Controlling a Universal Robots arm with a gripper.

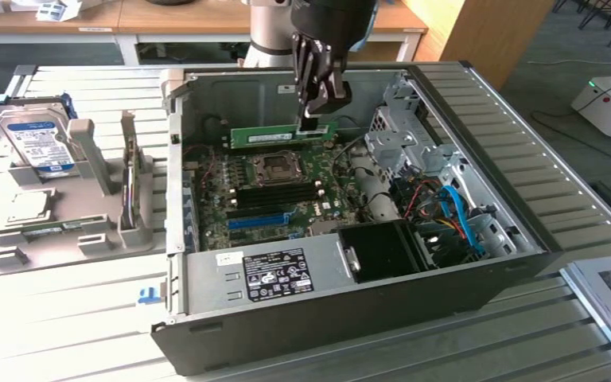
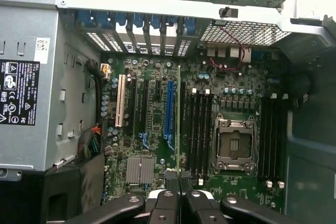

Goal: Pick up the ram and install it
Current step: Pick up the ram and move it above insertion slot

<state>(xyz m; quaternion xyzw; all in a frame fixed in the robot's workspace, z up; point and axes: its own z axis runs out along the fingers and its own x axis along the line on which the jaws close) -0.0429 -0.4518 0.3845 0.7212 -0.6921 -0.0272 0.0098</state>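
One black claw (image 1: 314, 118) hangs over the open grey computer case (image 1: 317, 326) on the slatted white table (image 1: 61, 326). It is pinched shut on the upper edge of the slim green ram stick (image 1: 282, 134). The stick lies level in the air above the green motherboard (image 1: 274, 195).

Through the wrist camera, the claw (image 2: 179, 184) grips the ram stick (image 2: 179, 108) edge-on. It reads as a thin green line over the motherboard (image 2: 152, 129), between the blue slot (image 2: 168, 106) and the black memory slots (image 2: 199, 129).
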